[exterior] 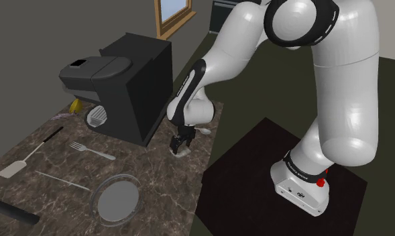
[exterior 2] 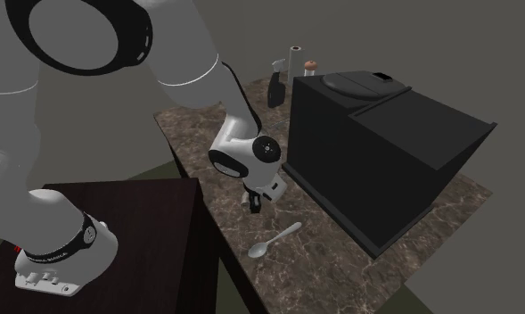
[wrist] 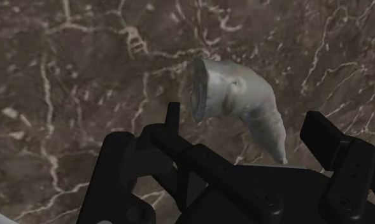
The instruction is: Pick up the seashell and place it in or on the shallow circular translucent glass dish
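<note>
While your gripper (exterior: 181, 143) hangs low over the marble counter (exterior: 155, 175) right by the black coffee machine (exterior: 137, 87), its fingers are spread wide. The pale seashell (wrist: 238, 102) lies on the stone between them, not gripped. The glass dish (exterior: 97, 192) sits well apart, toward the shoulder view's lower left.

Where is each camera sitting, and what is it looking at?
Shoulder view: beside the stand, looking down over the counter; arm and gripper show.
Second exterior view: high near the stand, facing the coffee machine; arm and gripper show.
Wrist view: on the hand, looking down at the seashell between open fingers.
Both exterior views share arm, stand, counter, coffee machine.
</note>
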Available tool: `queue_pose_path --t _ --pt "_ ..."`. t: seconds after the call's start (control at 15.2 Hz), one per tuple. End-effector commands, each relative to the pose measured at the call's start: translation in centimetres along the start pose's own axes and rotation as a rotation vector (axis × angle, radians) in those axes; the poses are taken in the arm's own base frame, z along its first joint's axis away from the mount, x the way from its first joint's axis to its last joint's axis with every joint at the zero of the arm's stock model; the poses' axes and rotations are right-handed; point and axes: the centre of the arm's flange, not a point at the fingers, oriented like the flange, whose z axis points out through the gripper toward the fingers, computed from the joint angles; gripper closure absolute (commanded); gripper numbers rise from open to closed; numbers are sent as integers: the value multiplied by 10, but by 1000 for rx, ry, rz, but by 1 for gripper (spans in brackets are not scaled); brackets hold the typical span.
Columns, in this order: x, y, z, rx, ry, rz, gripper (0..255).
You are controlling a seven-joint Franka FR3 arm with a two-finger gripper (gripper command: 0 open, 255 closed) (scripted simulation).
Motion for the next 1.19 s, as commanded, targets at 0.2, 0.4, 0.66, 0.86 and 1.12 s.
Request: queue_pose_path --t 0.2,0.4,0.66,0.86,1.12 --pt "0 0 0 0 0 0 255" --pt "0 0 0 0 0 0 255" --pt "0 0 0 0 0 0 255" --pt "-2 -5 -15 0 0 0 255" --pt "-4 -11 -35 0 0 0 255"
